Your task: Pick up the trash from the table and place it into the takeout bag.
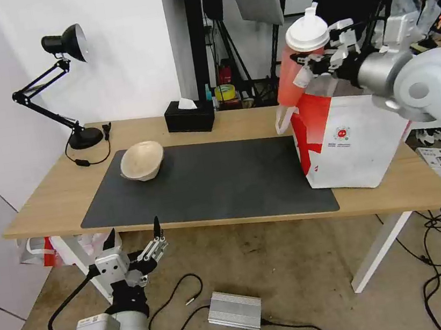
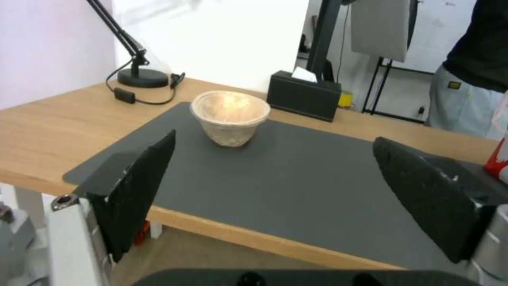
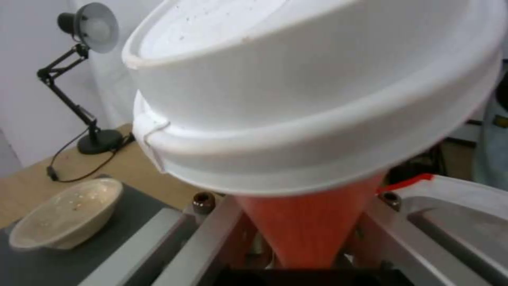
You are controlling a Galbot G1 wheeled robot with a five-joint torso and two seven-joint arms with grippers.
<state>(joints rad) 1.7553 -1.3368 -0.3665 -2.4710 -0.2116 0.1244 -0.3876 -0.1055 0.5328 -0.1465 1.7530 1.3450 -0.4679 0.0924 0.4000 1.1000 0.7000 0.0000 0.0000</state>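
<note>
Red drink cup (image 1: 296, 63), gripped below its lid by the closed right gripper (image 1: 309, 64), hangs tilted over the takeout bag (image 1: 347, 137) at the table's (image 1: 61, 191) right end; the left gripper (image 1: 136, 241) waits wide apart below the front edge.

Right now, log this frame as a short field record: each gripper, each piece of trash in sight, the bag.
right gripper: shut on the red drink cup, held above the takeout bag
left gripper: open, low in front of the table
beige paper bowl: on the dark mat, upright
takeout bag: standing on the table's right end
</note>
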